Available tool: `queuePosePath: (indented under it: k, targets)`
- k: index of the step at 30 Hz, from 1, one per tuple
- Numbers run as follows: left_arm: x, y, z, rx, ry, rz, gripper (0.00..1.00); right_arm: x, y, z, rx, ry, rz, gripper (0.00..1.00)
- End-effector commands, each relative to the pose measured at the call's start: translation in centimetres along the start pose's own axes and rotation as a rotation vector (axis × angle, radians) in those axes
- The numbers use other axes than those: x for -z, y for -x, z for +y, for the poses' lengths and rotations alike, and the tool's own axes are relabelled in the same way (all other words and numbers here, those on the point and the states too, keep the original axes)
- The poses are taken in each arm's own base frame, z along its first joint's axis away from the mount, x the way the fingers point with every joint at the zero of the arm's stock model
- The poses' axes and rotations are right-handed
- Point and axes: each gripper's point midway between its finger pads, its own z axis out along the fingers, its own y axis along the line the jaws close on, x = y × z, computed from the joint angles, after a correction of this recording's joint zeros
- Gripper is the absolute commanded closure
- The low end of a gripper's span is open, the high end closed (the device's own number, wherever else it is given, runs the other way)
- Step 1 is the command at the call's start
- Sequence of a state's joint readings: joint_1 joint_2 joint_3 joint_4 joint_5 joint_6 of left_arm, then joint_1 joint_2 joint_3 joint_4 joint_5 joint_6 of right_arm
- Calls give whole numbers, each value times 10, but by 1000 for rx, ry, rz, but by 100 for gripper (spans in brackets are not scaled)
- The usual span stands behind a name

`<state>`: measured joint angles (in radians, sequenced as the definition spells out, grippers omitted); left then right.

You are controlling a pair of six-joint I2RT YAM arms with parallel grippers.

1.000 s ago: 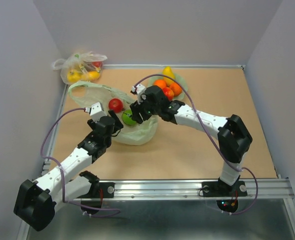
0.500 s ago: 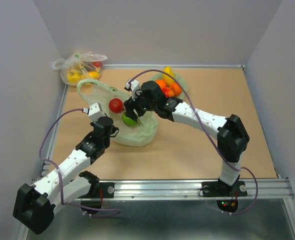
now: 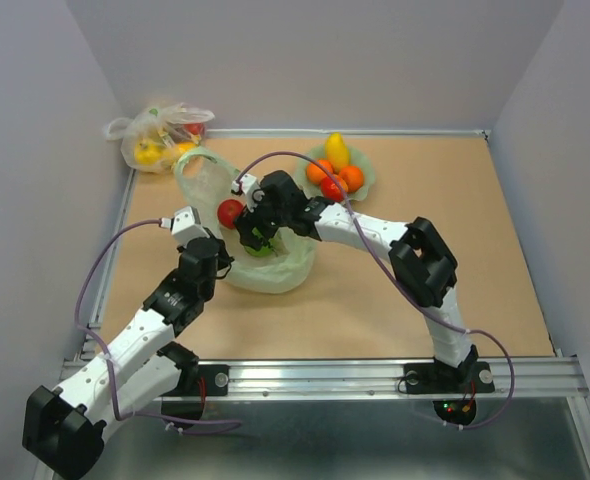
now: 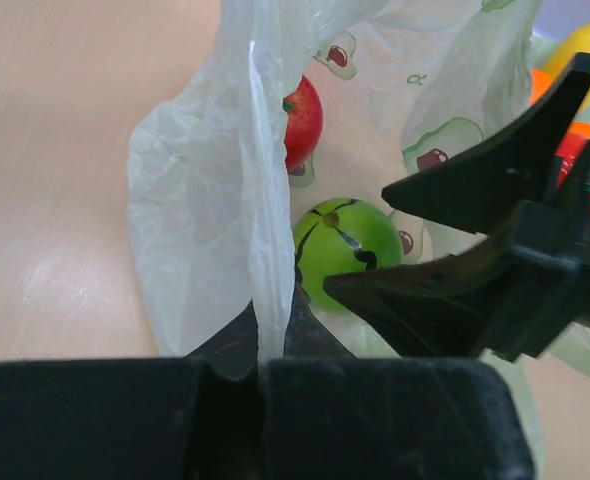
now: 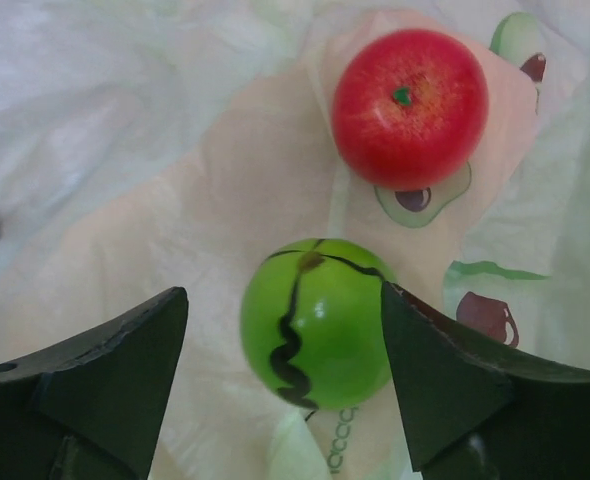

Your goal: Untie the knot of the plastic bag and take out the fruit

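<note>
Left gripper [image 4: 272,335]: jaws fully closed on a fold of the plastic bag [image 4: 190,200]. The thin pale green film rises from between the fingers as an upright sheet. This holds the near-left side of the bag mouth up.

Right gripper [image 5: 283,295]: jaws spread wide, pointing down into the open bag. One finger stands on each side of the green fruit [image 5: 315,320], which has dark marks. A gap shows on the left side. The right finger is just beside the fruit, and contact there cannot be confirmed. Nothing is gripped.

Left arm: extends from the near-left base diagonally forward. Its wrist sits low at the near-left rim of the bag.

Right arm: elbow raised over the table [image 3: 425,200]. The forearm runs leftward and the wrist tilts down over the bag.

Bag contents: the green fruit lies on the bag floor. The red fruit [image 5: 410,105] lies apart from it, further in.

One handle loop [image 3: 197,165] arches up loose at the bag's far-left edge.

The green bowl [image 3: 363,185], right of the bag, holds orange, red and yellow fruits [image 3: 335,170].

A clear whitish bag [image 3: 160,135] sits at the far-left corner
</note>
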<state>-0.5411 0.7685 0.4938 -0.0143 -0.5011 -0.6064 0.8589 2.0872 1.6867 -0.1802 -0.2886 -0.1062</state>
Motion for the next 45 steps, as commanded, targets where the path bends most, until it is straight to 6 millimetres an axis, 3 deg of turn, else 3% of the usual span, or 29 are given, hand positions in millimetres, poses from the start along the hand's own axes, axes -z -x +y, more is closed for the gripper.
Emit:
queuePosePath:
  k: [1,6,9,13,17,19,20,21,24,29,33,41,43,45]
  targets:
    - [0,-2,3,-13,-7,-3,100,-9,26,-19,69,-91,-52,14]
    - [1,-6,8,-20,6,8,100,-22,-4,-23,75,-93,10,6]
    - [1,-8,8,-19,8,13,100,-33,-30,-16,47,-43,60,6]
    - [0,-9,9,-22,14,18,100,-38,-46,-11,28,-19,90,13]
    - [0,-10,10,-22,18,19,100,-36,-45,-13,43,-25,89,34]
    - [-1,-10,10,-22,21,18,100,-31,-39,-13,52,-30,76,68]
    - [-1,-10,10,-22,22,17,100,-30,-38,-13,54,-30,75,68]
    - [-1,-9,11,-20,25,15,100,-28,-36,-12,58,-30,72,85]
    - [-2,-11,10,-24,31,22,100,-16,-21,-8,72,-23,42,100]
    - [-3,-11,11,-21,35,22,100,8,16,7,84,24,-38,100]
    - [-4,-13,12,-20,39,27,100,42,62,27,104,92,-145,100]
    - [-3,-12,13,-17,43,25,100,93,121,50,131,162,-286,100]
    - [-3,-12,14,-16,48,23,100,106,135,41,136,116,-319,100]
    - [-2,-13,15,-16,50,24,100,117,144,16,145,22,-341,100]
